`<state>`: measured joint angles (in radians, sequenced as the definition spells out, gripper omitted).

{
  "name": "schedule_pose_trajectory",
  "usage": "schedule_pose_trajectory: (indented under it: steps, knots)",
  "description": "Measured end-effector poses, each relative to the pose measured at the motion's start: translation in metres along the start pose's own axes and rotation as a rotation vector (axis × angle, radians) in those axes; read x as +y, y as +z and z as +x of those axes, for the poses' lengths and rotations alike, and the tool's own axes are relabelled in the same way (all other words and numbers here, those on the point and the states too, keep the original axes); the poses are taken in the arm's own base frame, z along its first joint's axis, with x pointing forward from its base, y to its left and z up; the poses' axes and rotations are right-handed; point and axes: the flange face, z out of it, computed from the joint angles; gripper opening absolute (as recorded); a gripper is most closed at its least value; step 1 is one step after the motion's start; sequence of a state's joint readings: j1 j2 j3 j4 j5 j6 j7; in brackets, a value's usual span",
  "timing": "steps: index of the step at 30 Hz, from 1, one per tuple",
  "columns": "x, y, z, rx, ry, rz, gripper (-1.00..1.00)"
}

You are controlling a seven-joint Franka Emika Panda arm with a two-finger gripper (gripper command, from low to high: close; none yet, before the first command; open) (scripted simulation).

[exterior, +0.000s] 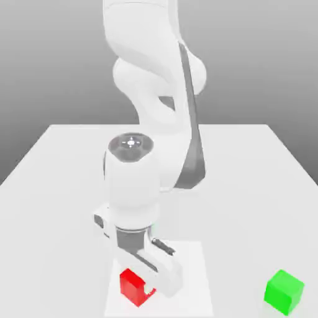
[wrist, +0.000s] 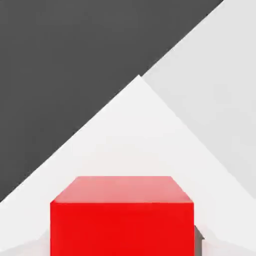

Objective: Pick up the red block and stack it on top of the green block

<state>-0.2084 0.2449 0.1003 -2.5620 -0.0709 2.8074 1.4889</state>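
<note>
Simulated white robot arm (exterior: pixel 155 81) reaching down over a white table (exterior: pixel 248 174). In the exterior view, its gripper (exterior: pixel 148 287) sits low at the red block (exterior: pixel 133 284), near the table's front edge; whether its fingers are closed on the block or apart cannot be told. A green block (exterior: pixel 284 290) stands well apart, toward the exterior view's right, with bare table between them. The hand view adds a close look at the red block (wrist: pixel 122 220), showing its top and one side face, with white table edges (wrist: pixel 150 130) meeting dark ground beyond.
</note>
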Motion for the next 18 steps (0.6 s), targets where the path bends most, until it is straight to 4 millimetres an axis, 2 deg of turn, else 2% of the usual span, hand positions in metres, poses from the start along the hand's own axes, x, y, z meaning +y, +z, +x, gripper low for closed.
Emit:
schedule_pose_trajectory:
  steps: [2,3,7,11,13,14,15,18]
  knots:
    - [0.001,-0.022,-0.001,0.001,-0.002,-0.001,-1.00]
    - [-0.004,-0.030,-0.015,0.000,-0.025,-0.003,-1.00]
    - [-0.026,-0.044,-0.113,0.000,-0.164,-0.006,-1.00]
    - [-0.026,-0.055,-0.212,-0.001,-0.293,-0.003,-1.00]
    - [-0.023,-0.040,-0.260,-0.001,-0.355,-0.001,-1.00]
    - [-0.022,-0.027,-0.272,-0.001,-0.370,0.000,-1.00]
    - [-0.020,-0.013,-0.278,-0.001,-0.378,-0.001,1.00]
    - [-0.020,-0.013,-0.278,-0.001,-0.378,-0.001,1.00]
